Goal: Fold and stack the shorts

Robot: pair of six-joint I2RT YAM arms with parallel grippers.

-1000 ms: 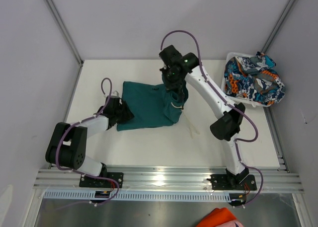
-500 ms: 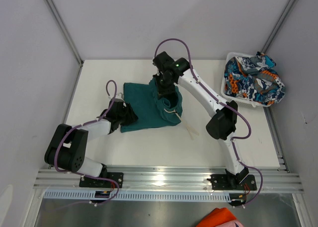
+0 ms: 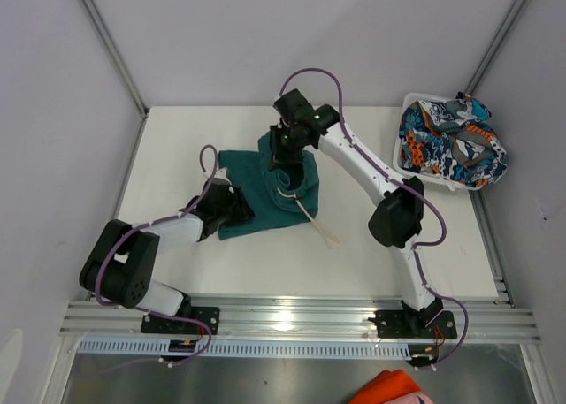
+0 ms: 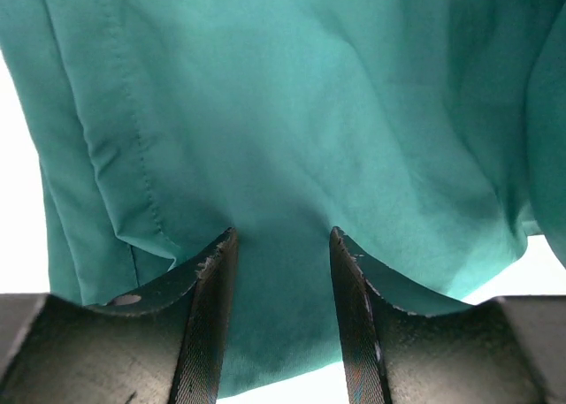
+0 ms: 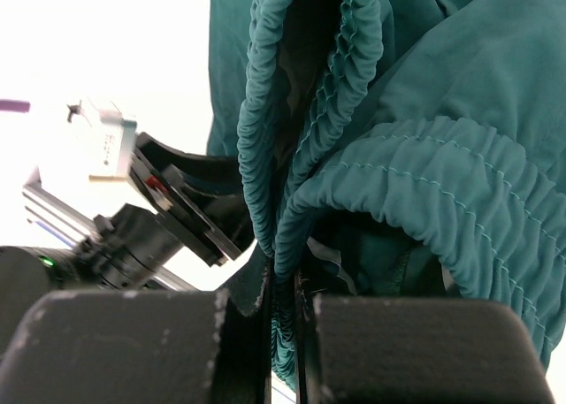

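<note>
Hanging teal shorts in right gripper

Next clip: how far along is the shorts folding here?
Done: nothing is stacked yet. In hand: the right gripper pinches the teal shorts by the waistband, lifted over the rest; the left gripper sits at the hem. Left: finishing this fold, then the printed shorts, bunched in the basket.

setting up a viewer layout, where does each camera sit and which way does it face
top external: above and behind the bases, facing down on the table; both arms show.
left wrist: facing the teal shorts close up; left gripper fingers show.
right wrist: facing the shorts' gathered waistband, pinched in the right gripper.
shared: all three see the teal shorts.
</note>
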